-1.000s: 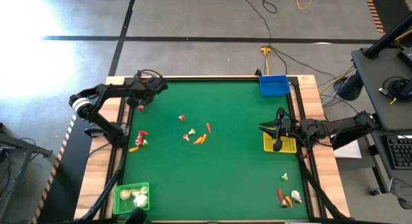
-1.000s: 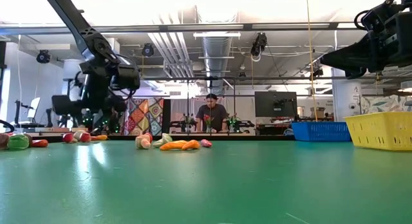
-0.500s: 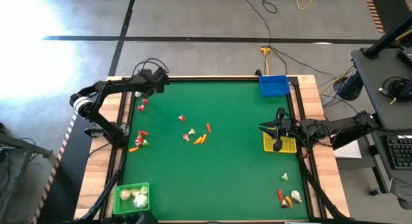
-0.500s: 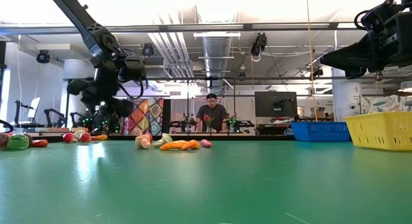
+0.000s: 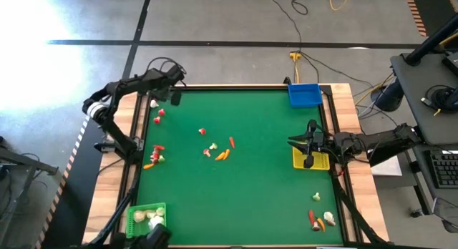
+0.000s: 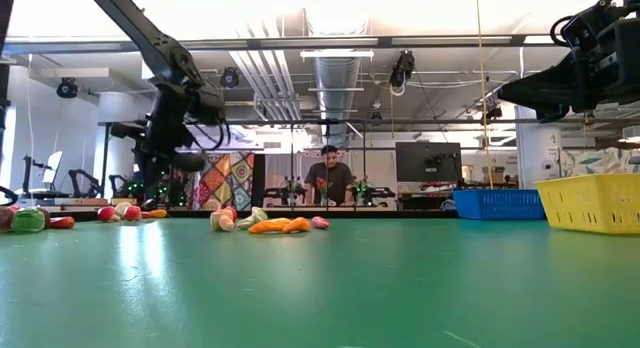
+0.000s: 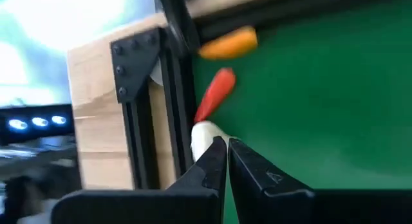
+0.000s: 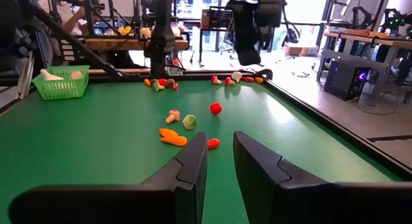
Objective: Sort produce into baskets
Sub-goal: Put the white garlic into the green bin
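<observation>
My left gripper (image 5: 173, 99) (image 7: 226, 147) hangs shut and empty above the table's far left corner, pointing steeply down. Beneath and beside it a whitish piece (image 5: 154, 104) and two small red pieces (image 5: 159, 116) lie on the green mat by the left edge. More produce lies in a left cluster (image 5: 154, 157), a middle cluster (image 5: 217, 152) and a near right cluster (image 5: 320, 219). The green basket (image 5: 146, 220) holds whitish bulbs. My right gripper (image 5: 309, 145) (image 8: 220, 143) waits open over the yellow basket (image 5: 318, 162). The blue basket (image 5: 304, 94) stands at the far right.
A black metal frame (image 7: 174, 108) and a wooden border (image 5: 136, 120) run along the table's left edge close to my left gripper. Open green mat (image 5: 243, 199) lies between the clusters. A person (image 6: 327, 178) sits in the room beyond the table.
My left gripper has stayed above the mat near the far left corner, rolling about its own axis and shutting with nothing in it. The whitish and red pieces lie on the mat beneath and beside it. My right arm has kept still.
</observation>
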Available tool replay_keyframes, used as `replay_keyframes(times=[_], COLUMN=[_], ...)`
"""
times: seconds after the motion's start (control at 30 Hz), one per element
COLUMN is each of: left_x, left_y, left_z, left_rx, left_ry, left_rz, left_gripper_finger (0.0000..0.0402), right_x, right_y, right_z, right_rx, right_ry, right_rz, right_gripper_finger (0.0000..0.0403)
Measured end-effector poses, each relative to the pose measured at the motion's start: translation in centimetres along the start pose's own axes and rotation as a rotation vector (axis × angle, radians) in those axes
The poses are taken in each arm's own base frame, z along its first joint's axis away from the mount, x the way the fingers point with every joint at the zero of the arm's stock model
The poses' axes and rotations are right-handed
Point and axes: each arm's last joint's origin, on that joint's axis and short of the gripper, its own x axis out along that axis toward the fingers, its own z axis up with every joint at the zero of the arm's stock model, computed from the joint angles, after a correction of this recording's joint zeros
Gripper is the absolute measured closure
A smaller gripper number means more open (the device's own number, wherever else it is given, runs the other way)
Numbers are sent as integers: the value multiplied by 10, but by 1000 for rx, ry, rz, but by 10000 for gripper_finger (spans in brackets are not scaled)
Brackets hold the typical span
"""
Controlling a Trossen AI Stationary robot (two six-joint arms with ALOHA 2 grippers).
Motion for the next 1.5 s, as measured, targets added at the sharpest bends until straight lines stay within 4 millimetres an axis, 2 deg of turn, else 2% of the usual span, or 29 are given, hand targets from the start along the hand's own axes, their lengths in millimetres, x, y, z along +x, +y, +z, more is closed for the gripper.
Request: replay_keyframes(times=[0.17, 0.5, 0.67, 0.77, 0.93, 1.07, 1.2, 1.4, 1.5], left_x=[16, 42, 60, 61, 41, 22, -5, -44, -54], left_y=[-10, -25, -35, -38, -47, -66, -87, -107, -111], left_z=[-1, 3, 2, 1, -6, -21, -40, -64, -72], left_rx=[169, 157, 186, 199, 240, 305, 370, 517, 566], left_ry=[126, 203, 250, 246, 207, 191, 67, -144, -188], left_rz=[103, 330, 376, 393, 305, 54, -84, -76, -81], left_gripper_finger=[401, 401, 401, 401, 401, 401, 401, 399, 385], right_x=[0, 0, 0, 0, 0, 0, 0, 0, 0], right_y=[0, 0, 0, 0, 0, 0, 0, 0, 0], right_z=[0, 0, 0, 0, 0, 0, 0, 0, 0], right_rx=[0, 0, 0, 0, 0, 0, 0, 0, 0], right_ry=[0, 0, 0, 0, 0, 0, 0, 0, -1], right_rz=[0, 0, 0, 0, 0, 0, 0, 0, 0], right_gripper_finger=[335, 335, 335, 335, 335, 335, 335, 335, 335])
